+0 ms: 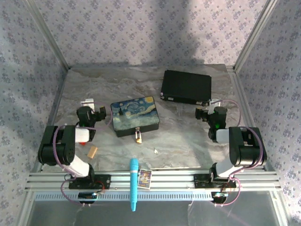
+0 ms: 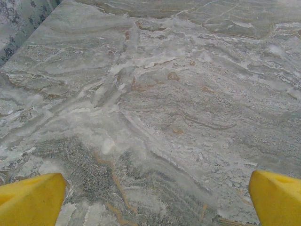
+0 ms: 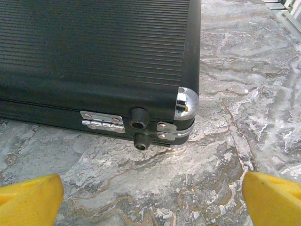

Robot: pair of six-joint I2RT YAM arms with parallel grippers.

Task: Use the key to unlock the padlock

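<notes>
You are seeing the padlock [image 1: 138, 137] resting against the near side of the painted box [image 1: 135, 115]. The key [image 1: 155, 151] is lying near the box's near-right corner, apart from the padlock. Your left gripper [image 2: 153, 202] is hovering just left of the box, yellow fingers [image 2: 28, 200] spread wide over bare table [image 2: 188, 94]. Your right gripper [image 3: 153, 200] is sitting well right of the box, fingers likewise apart and empty, facing the black case [image 3: 94, 56].

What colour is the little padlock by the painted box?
Golden brass. The padlock shows best in the top external view.
</notes>
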